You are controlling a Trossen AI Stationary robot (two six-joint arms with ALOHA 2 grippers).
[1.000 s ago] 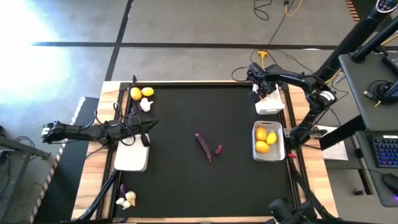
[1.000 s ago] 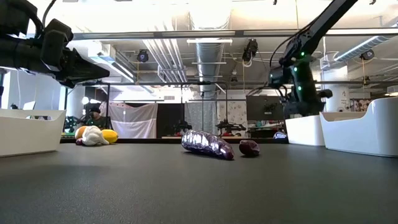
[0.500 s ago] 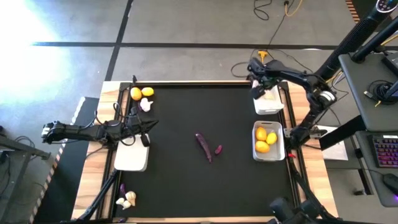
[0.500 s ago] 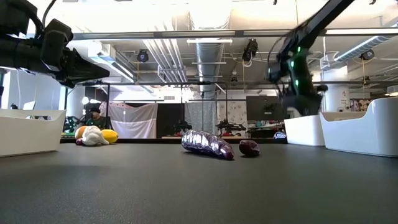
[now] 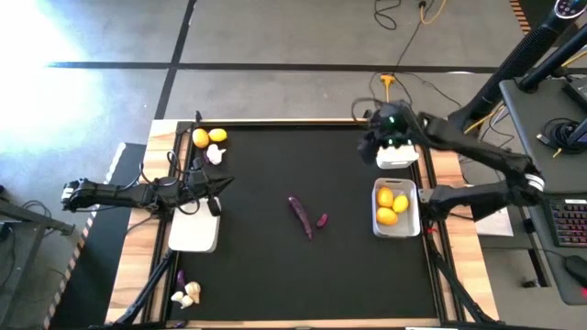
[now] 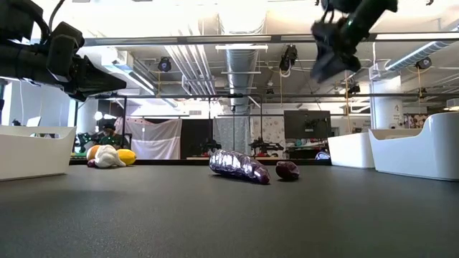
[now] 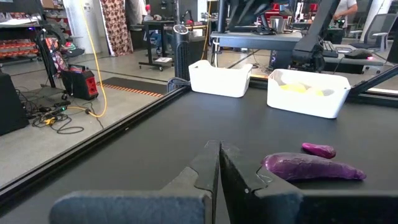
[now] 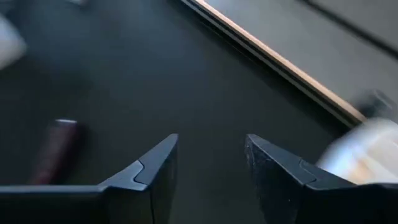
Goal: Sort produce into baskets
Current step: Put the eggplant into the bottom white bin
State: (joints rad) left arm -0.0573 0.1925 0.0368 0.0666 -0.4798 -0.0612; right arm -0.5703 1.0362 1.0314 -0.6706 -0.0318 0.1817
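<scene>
A long dark purple piece (image 5: 301,216) and a small purple piece (image 5: 322,220) lie on the black mat at mid-table; both also show in the left wrist view (image 7: 314,168) (image 7: 318,149). Two lemons (image 5: 208,137) and a garlic bulb (image 5: 215,154) lie at the far left. Garlic (image 5: 188,294) and a purple piece (image 5: 181,277) lie at the near left. One white basket (image 5: 409,223) holds lemons. My right gripper (image 5: 371,147) is open and empty, high above the mat beside the far right basket (image 5: 398,155). My left gripper (image 5: 216,183) is shut and empty above the left basket (image 5: 193,231).
The mat's wooden border (image 5: 436,174) runs close behind the right baskets. Open mat lies between the purple pieces and the left basket. Cables (image 5: 394,18) lie on the floor beyond the far edge.
My right gripper has risen well above the far right basket and gone a little toward the table's left, its arm swinging round. The produce and baskets have stayed where they were.
</scene>
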